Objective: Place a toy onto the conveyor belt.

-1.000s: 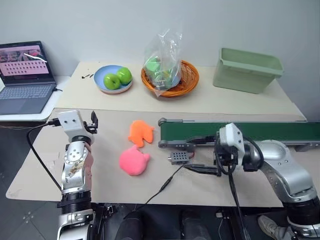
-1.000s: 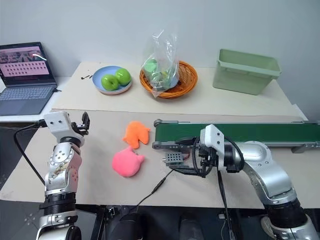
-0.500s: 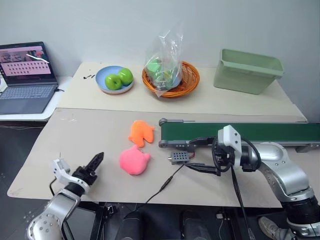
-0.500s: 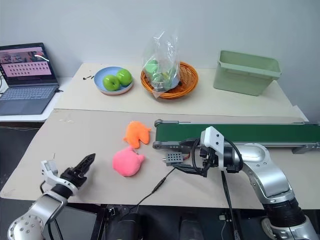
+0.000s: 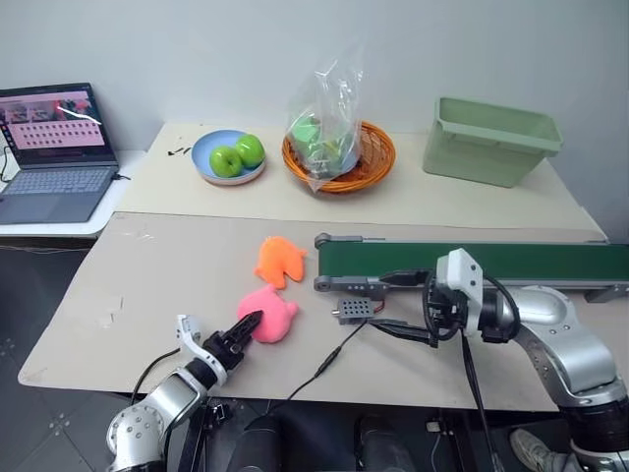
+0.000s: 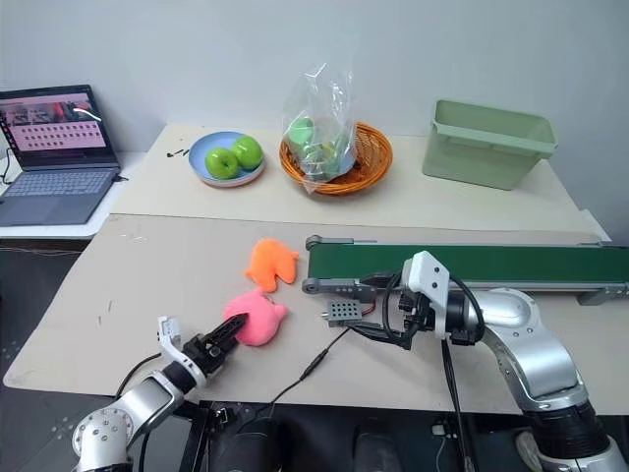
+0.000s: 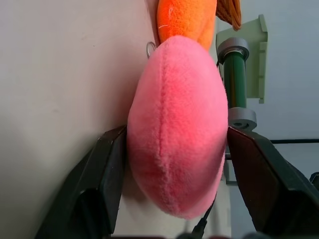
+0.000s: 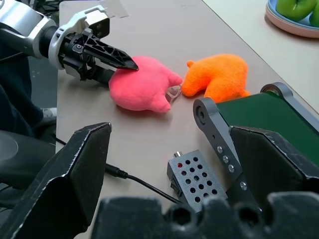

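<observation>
Bright pink rounded plush toy [image 5: 267,315] lies on the beige tabletop [image 5: 177,265], just beside the long dark green conveyor belt [image 5: 472,261], touching the orange lobed plush [image 5: 278,261]. Left gripper [image 7: 169,164]: 2 fingers spread, flanking the toy per left wrist view; head views show fingertips at its edge. Right gripper [image 8: 169,164] open, empty, above the grey control box [image 8: 193,174].

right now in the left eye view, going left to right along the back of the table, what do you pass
laptop → plate of apples → basket with a bag → green bin
</observation>
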Controlling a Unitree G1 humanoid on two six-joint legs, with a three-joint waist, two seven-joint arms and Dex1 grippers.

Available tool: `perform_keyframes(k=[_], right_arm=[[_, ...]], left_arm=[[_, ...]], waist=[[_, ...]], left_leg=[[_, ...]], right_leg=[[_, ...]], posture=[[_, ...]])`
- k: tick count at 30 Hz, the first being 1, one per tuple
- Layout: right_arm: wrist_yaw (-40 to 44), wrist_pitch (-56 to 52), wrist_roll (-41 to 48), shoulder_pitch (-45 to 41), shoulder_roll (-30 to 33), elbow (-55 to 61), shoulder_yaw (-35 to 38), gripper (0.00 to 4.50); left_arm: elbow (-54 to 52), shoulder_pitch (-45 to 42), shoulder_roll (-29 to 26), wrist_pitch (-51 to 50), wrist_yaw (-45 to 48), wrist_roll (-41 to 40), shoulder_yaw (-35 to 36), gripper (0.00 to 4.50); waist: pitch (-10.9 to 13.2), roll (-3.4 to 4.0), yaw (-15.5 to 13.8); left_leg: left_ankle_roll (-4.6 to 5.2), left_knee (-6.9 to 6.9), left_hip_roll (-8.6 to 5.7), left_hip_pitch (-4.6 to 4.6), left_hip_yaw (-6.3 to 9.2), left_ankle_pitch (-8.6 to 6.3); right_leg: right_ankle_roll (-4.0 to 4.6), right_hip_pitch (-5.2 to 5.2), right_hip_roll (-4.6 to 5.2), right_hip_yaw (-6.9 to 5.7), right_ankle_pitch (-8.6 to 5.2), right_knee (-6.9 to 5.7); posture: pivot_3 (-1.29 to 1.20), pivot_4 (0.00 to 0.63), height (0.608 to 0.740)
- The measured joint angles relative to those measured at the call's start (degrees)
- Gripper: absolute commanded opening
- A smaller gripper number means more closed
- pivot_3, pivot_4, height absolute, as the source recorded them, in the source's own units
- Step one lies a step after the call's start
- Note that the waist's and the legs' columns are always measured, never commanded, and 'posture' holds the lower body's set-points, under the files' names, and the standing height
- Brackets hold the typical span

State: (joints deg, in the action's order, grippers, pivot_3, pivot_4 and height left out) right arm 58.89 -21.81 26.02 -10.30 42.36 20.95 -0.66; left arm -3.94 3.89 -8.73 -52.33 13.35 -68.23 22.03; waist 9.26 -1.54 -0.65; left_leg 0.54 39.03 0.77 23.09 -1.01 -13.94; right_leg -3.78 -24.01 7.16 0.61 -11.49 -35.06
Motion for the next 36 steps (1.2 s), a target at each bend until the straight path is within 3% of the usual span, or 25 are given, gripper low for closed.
perform_keyframes(k=[5,15,21,25,33,35,36], right_arm=[[-0.6,-0.1,0.0,0.8,0.2,1.0,1.0,4.5],[-1.6,-0.1,0.0,0.8,0.4,1.0,1.2,4.5],[-1.6,-0.1,-0.5,0.2,0.4,0.1,0.9,4.5],[-1.4,-0.1,-1.1,0.0,0.4,-1.5,0.6,4.5],[-0.7,0.0,-1.2,-0.5,0.3,-2.5,0.2,4.5],[-0.5,0.0,-1.2,-0.5,0.3,-2.8,0.2,4.5],[-0.4,0.0,-1.3,-0.5,0.2,-3.2,0.1,4.5]], left_arm=[[0.7,-1.1,0.4,1.1,0.6,1.2,-0.7,3.29],[0.2,-0.9,1.3,1.1,1.0,2.3,-0.9,0.03],[-2.8,0.9,1.4,2.7,0.7,4.3,-1.9,0.03],[-11.7,2.1,0.4,4.7,-1.3,6.2,-2.3,0.03],[-26.9,-0.8,-4.6,5.0,-7.3,-0.9,-1.9,0.03],[-27.7,-3.0,-7.6,6.2,-8.0,3.7,-3.7,0.03],[-27.5,-5.7,-11.1,9.1,-9.2,12.9,-7.9,0.03]], waist=[[-0.1,0.07,0.0],[-0.1,0.09,0.0],[-0.1,0.08,0.2],[0.0,0.05,0.3],[0.0,0.04,0.1],[0.0,0.04,0.1],[0.0,0.04,0.0]], left_leg=[[0.0,0.0,0.0,-0.02,0.0,0.0],[0.02,0.0,0.0,-0.02,0.0,-0.01],[0.02,-0.02,0.02,-0.08,-0.01,-0.02],[0.02,-0.02,0.02,0.09,0.01,-0.02],[0.03,-0.01,0.02,0.06,0.01,-0.02],[0.02,-0.01,0.0,0.01,0.02,-0.01],[0.02,0.0,-0.01,-0.02,0.02,-0.01]], right_leg=[[0.0,0.01,0.0,0.0,0.0,-0.01],[0.0,0.02,0.0,0.0,0.0,-0.01],[0.05,0.05,0.0,0.01,-0.04,0.0],[0.05,-0.1,0.0,0.01,-0.03,0.0],[0.04,-0.07,-0.01,0.01,-0.03,0.0],[0.04,-0.02,-0.02,0.01,-0.03,-0.01],[0.05,0.05,-0.06,-0.01,-0.03,-0.01]], posture=[[0.0,0.15,0.715],[0.0,0.15,0.715],[0.0,0.15,0.715],[0.0,0.15,0.715],[0.0,0.15,0.715],[0.0,0.15,0.715],[0.0,0.15,0.715]])
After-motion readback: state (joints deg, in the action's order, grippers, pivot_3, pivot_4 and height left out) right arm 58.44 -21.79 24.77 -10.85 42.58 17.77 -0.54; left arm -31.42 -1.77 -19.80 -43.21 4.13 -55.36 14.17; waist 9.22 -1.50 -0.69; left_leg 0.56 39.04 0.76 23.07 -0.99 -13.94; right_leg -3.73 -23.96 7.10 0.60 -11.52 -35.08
